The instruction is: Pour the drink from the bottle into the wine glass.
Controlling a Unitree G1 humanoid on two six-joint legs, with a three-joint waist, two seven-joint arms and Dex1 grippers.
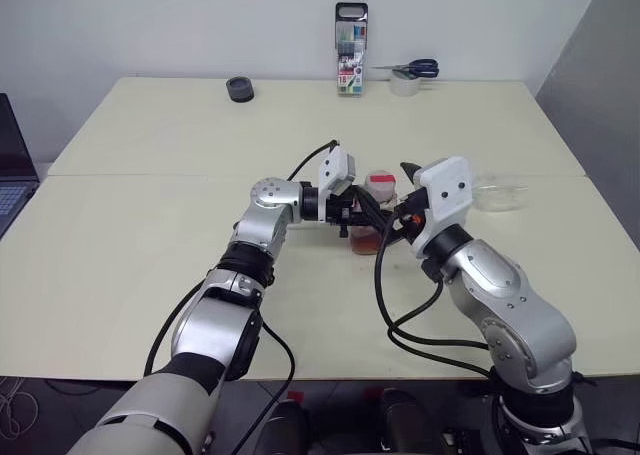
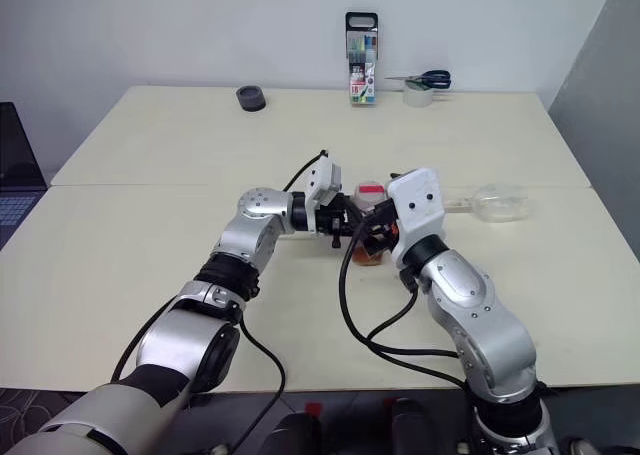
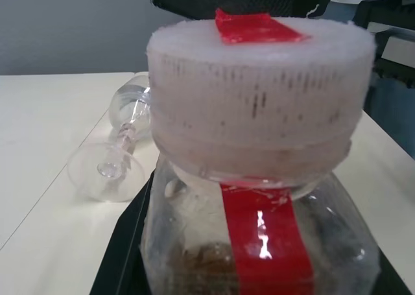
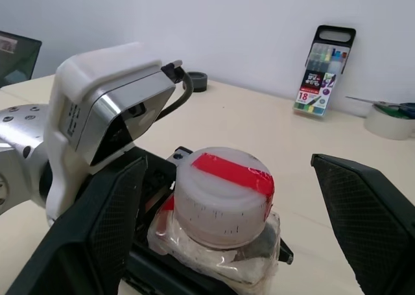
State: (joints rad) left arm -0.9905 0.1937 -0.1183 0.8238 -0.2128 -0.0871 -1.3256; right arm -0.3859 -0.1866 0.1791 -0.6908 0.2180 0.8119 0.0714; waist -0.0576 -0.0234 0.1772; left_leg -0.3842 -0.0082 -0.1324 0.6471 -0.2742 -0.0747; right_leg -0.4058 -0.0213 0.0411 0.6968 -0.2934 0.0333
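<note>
**Cap still on, glass lying down: pouring not begun**

The left pincer [image 1: 352,207] is clamped on the bottle [image 4: 217,227], which stands upright mid-worktop [image 1: 150,175] with its cap [image 4: 224,194] on. The right pincer [image 4: 227,198] is spread wide, its fingers either side of the cap, gripping nothing. The glass [image 2: 497,202] lies on its side well off to the right, empty. The drink [image 1: 365,240] sits low in the bottle. Left, by my reading: uncap, stand the glass up, pour.

Count: one bottle, one glass, one marker pack [image 1: 350,50], one scissors [image 1: 412,69], two tape rolls.
</note>
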